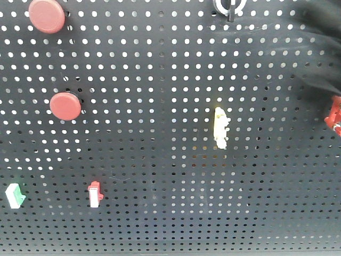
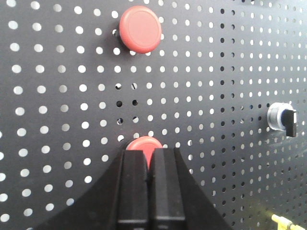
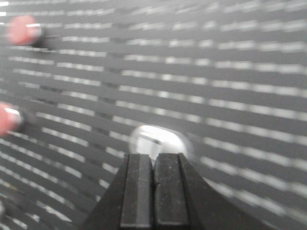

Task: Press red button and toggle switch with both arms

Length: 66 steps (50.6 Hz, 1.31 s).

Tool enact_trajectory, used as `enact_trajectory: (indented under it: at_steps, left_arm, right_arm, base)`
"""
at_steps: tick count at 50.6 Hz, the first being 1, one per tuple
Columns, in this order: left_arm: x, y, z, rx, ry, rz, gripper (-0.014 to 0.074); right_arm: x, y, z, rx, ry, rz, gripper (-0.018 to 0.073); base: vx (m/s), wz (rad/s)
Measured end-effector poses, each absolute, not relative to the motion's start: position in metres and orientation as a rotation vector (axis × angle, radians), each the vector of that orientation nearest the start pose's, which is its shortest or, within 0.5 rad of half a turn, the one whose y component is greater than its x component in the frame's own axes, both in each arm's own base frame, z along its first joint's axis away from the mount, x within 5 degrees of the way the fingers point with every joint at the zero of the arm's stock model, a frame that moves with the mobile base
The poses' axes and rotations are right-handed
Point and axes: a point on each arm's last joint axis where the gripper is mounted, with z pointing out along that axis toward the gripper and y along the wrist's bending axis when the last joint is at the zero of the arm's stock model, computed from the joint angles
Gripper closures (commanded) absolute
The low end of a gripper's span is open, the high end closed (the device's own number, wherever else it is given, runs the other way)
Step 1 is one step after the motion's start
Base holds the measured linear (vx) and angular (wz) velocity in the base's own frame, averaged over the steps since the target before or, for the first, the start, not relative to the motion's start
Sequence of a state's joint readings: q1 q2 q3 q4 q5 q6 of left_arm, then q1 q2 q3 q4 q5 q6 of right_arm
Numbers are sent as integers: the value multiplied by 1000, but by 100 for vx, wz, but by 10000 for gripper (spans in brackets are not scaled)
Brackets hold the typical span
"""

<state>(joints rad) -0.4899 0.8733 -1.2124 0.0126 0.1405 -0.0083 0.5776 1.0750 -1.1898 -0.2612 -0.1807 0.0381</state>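
Two round red buttons sit on the black pegboard, an upper one (image 1: 47, 15) and a lower one (image 1: 65, 105). In the left wrist view my left gripper (image 2: 149, 153) is shut, its tips right in front of the lower red button (image 2: 144, 143), hiding its lower half; contact cannot be told. The upper button (image 2: 140, 28) is above. The toggle switch (image 2: 283, 120), black knob in a silvery ring, is at the right, and at the top edge of the front view (image 1: 229, 6). My right gripper (image 3: 154, 156) is shut just below the blurred silvery switch (image 3: 160, 138).
A pale yellow clip (image 1: 221, 128) is mid-board. A red-and-white rocker tab (image 1: 95, 193) and a green-and-white one (image 1: 15, 195) sit low on the left. A black arm (image 1: 319, 58) covers the upper right, with a red part (image 1: 334, 114) below it. The right wrist view is motion-blurred.
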Motion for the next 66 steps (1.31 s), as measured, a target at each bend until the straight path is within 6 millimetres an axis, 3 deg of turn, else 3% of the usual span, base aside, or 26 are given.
enact_trajectory:
  at_steps: [8, 21, 38, 50, 66]
  left_arm:
    - [137, -73, 514, 315, 1257, -415, 595]
    - [137, -73, 514, 317, 1257, -413, 595]
    - [137, -73, 514, 319, 1256, -410, 595]
    - [137, -73, 513, 319, 1256, -410, 595]
    - [137, -73, 513, 319, 1256, -410, 595]
  right_arm:
    - [203, 156, 496, -553, 1123, 389, 563]
    - [228, 174, 497, -552, 1189, 396, 563]
    - [232, 163, 498, -531, 1267, 356, 563]
    - [224, 150, 504, -511, 1290, 338, 563]
    - [224, 149, 503, -519, 1313, 327, 563]
  base:
    - [0, 0]
    - [0, 0]
    - [0, 0]
    - [0, 0]
    - [0, 0]
